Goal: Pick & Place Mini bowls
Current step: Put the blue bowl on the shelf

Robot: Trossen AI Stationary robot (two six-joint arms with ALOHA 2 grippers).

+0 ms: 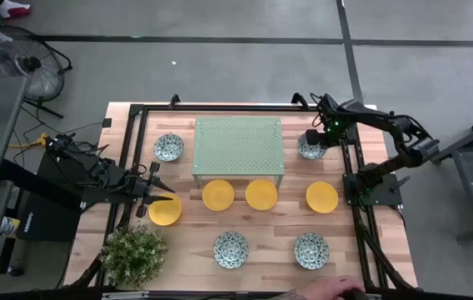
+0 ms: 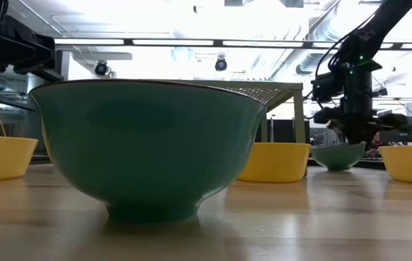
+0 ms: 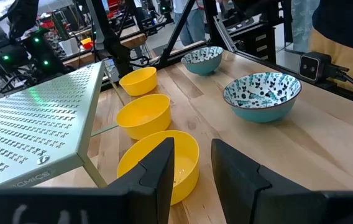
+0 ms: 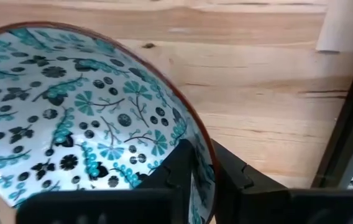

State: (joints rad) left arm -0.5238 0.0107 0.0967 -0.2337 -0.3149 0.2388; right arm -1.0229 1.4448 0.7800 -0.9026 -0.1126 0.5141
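We see the green stand (image 1: 238, 146) at the table's (image 1: 261, 237) back. Just beside its right side, our right gripper (image 4: 202, 177) pinches a patterned bowl's (image 1: 310, 147) rim. Our left gripper (image 1: 163, 197), a bit open, hangs over a yellow bowl (image 1: 166, 212), holding nothing.

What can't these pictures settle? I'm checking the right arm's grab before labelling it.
- Right gripper astride the patterned bowl's rim: right wrist view doesn't show pad contact.
- High view: that bowl is partly under the arm.
- Low view: a teal bowl hides the middle of the table.
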